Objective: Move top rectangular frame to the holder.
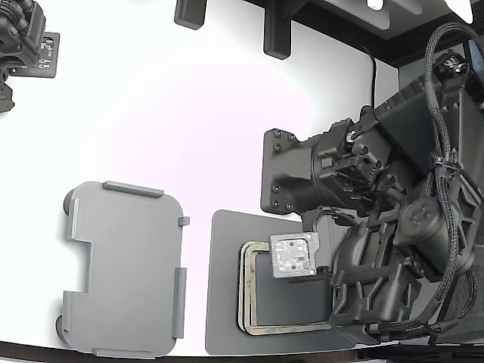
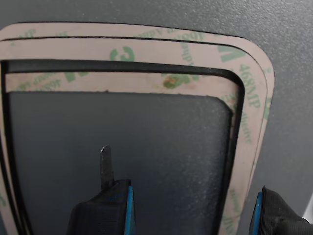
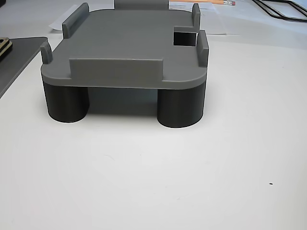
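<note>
A stack of cream-tan rectangular frames with green print lies on a dark grey mat (image 1: 227, 302). The top frame (image 2: 146, 51) shows close up in the wrist view, and in the exterior view (image 1: 247, 302) at the lower middle. My gripper (image 2: 193, 210) is open just above the stack, with the frame's one long side between its blue-padded fingers (image 2: 122, 208). In the exterior view the gripper (image 1: 293, 257) hovers over the stack's far edge. The light grey holder (image 1: 125, 268) stands empty to the exterior view's left of the mat, and it also shows in the other view (image 3: 129, 48).
A thin metal blade (image 2: 105, 164) sticks out from one finger. A second arm (image 1: 23, 38) stands at the exterior view's top left. Dark brackets (image 1: 276, 34) stand at the table's far edge. The mat's corner (image 3: 14, 57) and a frame corner (image 3: 4, 44) show beside the holder.
</note>
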`<move>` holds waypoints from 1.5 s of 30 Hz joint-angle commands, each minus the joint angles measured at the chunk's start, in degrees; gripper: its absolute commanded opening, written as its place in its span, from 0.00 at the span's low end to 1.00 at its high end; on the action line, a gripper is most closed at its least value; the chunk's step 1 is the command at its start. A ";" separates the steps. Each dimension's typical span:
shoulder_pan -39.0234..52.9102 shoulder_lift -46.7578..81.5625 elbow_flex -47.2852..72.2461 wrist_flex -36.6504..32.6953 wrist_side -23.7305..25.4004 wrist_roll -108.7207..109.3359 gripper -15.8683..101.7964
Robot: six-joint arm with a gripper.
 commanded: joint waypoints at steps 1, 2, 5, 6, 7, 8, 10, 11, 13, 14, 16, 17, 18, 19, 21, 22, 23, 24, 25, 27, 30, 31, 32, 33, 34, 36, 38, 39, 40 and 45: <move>-0.70 1.49 -0.18 -0.44 0.62 0.53 0.98; -0.70 1.49 0.18 -0.53 0.79 0.79 0.98; -0.97 1.14 0.79 -0.70 1.14 1.76 0.98; -1.14 1.14 0.97 -0.79 1.32 1.85 0.98; -1.41 1.14 1.14 -0.79 1.49 1.93 0.98; -1.58 1.14 1.32 -0.79 1.67 1.85 0.98; -2.11 1.14 1.76 -0.88 1.76 1.93 0.98; -2.20 1.05 1.93 -0.88 1.76 2.02 0.98; -2.37 0.97 2.72 -1.76 1.76 2.72 0.98; -2.37 0.97 3.25 -2.29 1.85 2.99 0.98; -2.46 0.97 4.48 -3.52 1.93 3.25 0.98; -2.55 1.05 5.10 -4.13 1.93 3.34 0.98; -2.55 1.14 5.71 -4.57 2.02 3.43 0.98; -2.64 1.23 6.06 -5.01 2.02 3.52 0.98; -2.64 1.23 6.68 -5.45 2.11 3.52 0.97; -2.72 1.23 6.86 -5.63 2.11 3.52 0.97; -2.81 1.32 7.03 -5.80 2.20 3.43 0.97; -2.81 1.41 7.21 -5.80 2.29 3.25 0.96; -2.90 1.41 7.38 -5.80 2.37 2.72 0.96; -2.90 1.67 7.73 -5.80 2.64 1.76 0.95; -2.90 1.76 7.56 -5.63 2.99 0.44 0.94; -2.90 1.67 7.47 -5.54 2.99 0.09 0.94; -2.90 1.58 7.29 -5.54 2.99 -0.35 0.94; -2.90 1.49 7.12 -5.54 2.99 -0.53 0.94; -2.90 1.41 7.03 -5.54 2.99 -0.62 0.93; -2.90 1.32 7.03 -5.54 2.99 -1.05 0.92; -2.90 1.32 7.38 -5.80 2.81 -1.14 0.90; -2.90 1.41 7.47 -5.89 2.72 -1.23 0.89; -2.90 1.41 7.65 -5.98 2.72 -1.23 0.87; -3.52 1.41 7.82 -6.06 2.46 -1.85 0.76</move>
